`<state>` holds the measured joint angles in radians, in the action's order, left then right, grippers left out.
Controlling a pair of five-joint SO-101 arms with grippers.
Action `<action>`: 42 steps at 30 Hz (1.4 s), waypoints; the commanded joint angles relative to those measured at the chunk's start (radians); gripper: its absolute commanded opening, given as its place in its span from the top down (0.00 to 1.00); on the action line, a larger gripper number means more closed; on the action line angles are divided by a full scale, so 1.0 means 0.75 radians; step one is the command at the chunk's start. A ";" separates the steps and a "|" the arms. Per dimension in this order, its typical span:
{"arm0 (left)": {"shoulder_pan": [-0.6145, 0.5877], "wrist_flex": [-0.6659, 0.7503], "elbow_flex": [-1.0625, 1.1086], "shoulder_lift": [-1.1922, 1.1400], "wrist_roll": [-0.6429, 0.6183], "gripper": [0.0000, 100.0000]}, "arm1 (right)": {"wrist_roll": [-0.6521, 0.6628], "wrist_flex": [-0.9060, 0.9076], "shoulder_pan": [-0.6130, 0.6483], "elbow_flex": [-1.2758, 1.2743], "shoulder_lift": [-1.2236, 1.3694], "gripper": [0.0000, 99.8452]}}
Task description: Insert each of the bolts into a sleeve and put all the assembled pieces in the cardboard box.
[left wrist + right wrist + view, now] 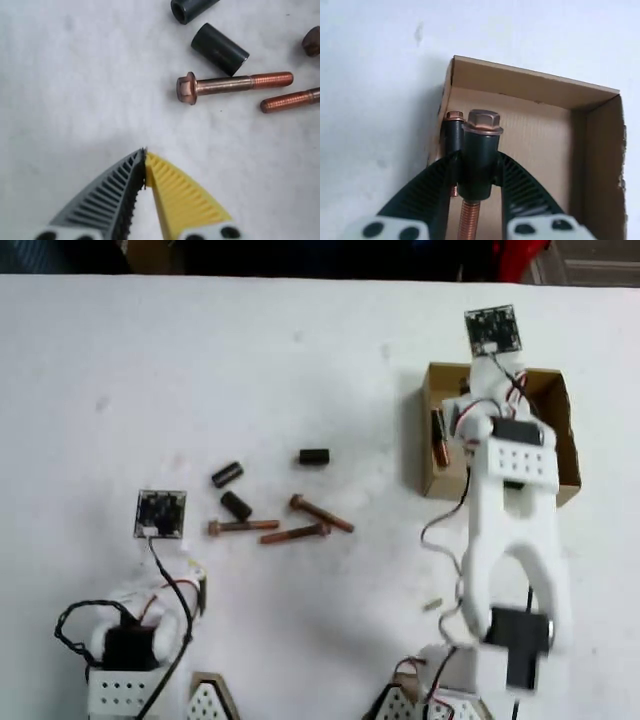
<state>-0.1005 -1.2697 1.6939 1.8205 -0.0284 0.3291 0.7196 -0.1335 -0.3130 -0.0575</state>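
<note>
Nearest the arm bases, the left gripper (145,155) sits low over the white table (100,370) on the left side, its grey and yellow fingers pressed together with nothing between them. A small pale scrap (431,605) lies on the table close to the right arm.

Just beyond the left gripper's tips lie the loose parts. The first bolt (232,85) lies flat with its flanged head to the left. The second bolt (295,533) lies just beside its threaded end, with its head to the right. The third bolt (321,513) lies slanted a little farther out, its head near the middle of the group. Just past the first bolt is the near sleeve (220,49), a short black tube on its side. The middle sleeve (227,475) lies a little beyond that, and the far sleeve (314,457) lies apart from both, to the right.

Farther still, the right arm stretches out to the cardboard box (535,85) at the far right. The right gripper (476,157) has its black fingers clamped on the held piece (483,121), a sleeve with a bolt through it, head pointing away from the wrist and copper thread sticking out behind. It hangs inside the box, near the left wall. Whether it touches the floor is unclear. The finished piece (454,135) lies against that wall, just beside the held one
</note>
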 commanded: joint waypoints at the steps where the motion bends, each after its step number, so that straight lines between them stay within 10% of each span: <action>1: -0.009 -0.018 -0.002 0.009 0.012 0.98 | 0.023 -0.040 -0.026 0.194 0.152 0.98; 20: -0.009 -0.018 -0.002 0.009 0.012 0.98 | 0.025 -0.030 -0.009 0.497 0.650 0.97; 26: -0.009 -0.018 -0.002 0.009 0.012 0.98 | 0.025 0.001 0.019 0.495 0.645 0.84; 42: -0.009 -0.018 -0.002 0.009 0.012 0.98 | 0.018 0.277 0.075 0.489 0.234 0.89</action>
<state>-0.1005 -1.2697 1.6939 1.8205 -0.0269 0.3337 0.8531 -0.1135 0.0123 0.2585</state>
